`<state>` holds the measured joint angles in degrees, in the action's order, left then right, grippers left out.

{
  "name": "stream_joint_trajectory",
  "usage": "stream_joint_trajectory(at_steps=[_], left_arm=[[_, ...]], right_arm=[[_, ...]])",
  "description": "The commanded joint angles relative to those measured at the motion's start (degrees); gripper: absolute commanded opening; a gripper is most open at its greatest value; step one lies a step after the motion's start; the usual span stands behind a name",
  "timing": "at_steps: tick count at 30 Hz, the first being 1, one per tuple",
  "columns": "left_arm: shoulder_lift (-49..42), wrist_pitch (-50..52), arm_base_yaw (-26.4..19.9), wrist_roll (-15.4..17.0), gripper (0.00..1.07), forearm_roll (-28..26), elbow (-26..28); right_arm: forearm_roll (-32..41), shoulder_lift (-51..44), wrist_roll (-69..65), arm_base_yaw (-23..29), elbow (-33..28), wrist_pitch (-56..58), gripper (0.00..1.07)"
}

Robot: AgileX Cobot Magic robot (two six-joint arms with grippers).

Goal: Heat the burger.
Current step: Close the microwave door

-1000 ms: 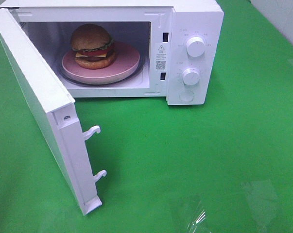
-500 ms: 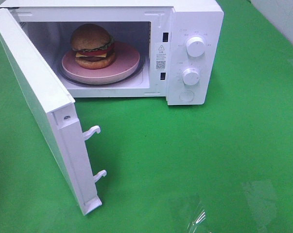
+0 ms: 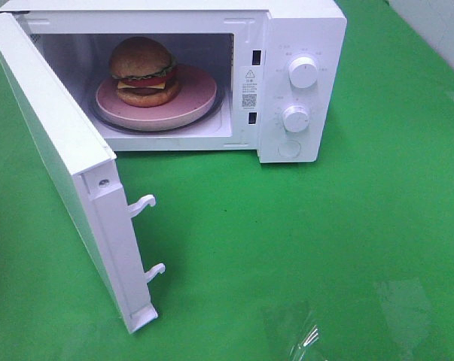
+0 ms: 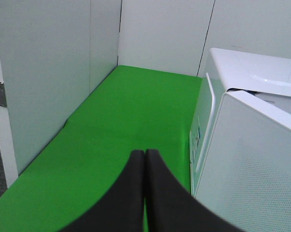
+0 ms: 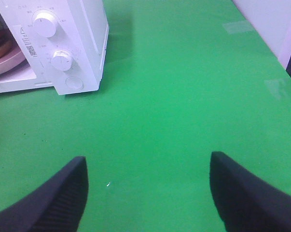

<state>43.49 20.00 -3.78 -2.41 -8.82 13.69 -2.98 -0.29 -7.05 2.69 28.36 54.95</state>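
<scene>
The burger (image 3: 142, 71) sits on the pink plate (image 3: 200, 94) inside the microwave (image 3: 306, 34) near the worktop's (image 3: 324, 241) far edge, door (image 3: 61, 150) wide open. My left claw (image 4: 145, 159) is pinched shut, empty, outside the door; my right claw (image 5: 147, 169) gapes, empty. I'd push the door's free edge steadily until it latches.

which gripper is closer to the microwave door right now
Left, most likely. The shut left gripper sits just beside the open door, by its outer face. The right gripper, open, hangs over the mat well out in front of the knobs, door outside its view.
</scene>
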Motion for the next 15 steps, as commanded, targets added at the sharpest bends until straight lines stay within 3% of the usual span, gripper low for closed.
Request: stream_joint_trajectory(at_steps=[1,2,3,4,5,7,15], left_arm=[[6.36,4.87,-0.11,6.36,0.00,9.28,-0.23],[9.05,6.36,-0.11,8.88,0.00,12.32,-0.23],[9.05,6.36,-0.11,8.88,0.00,12.32,-0.23],[11.69,8.65,-0.11,12.15,0.00,15.53,-0.23],[11.69,8.65,-0.11,12.15,0.00,15.53,-0.23],[14.84,12.20,-0.11,16.50,0.00,19.88,-0.23],[23.32,22.40,-0.11,22.40,0.00,31.74,-0.17]], right_arm=[[0.40,-1.43,-0.06,-0.52,-0.06,-0.11,0.68],[0.40,-1.43,-0.06,-0.52,-0.06,-0.11,0.68],[0.40,-1.43,-0.06,-0.52,-0.06,-0.11,0.68],[0.40,-1.43,-0.06,-0.52,-0.06,-0.11,0.68],[0.40,-1.43,-0.06,-0.52,-0.06,-0.11,0.68],[0.40,-1.43,-0.06,-0.52,-0.06,-0.11,0.68],[0.40,-1.43,-0.06,-0.52,-0.06,-0.11,0.68]])
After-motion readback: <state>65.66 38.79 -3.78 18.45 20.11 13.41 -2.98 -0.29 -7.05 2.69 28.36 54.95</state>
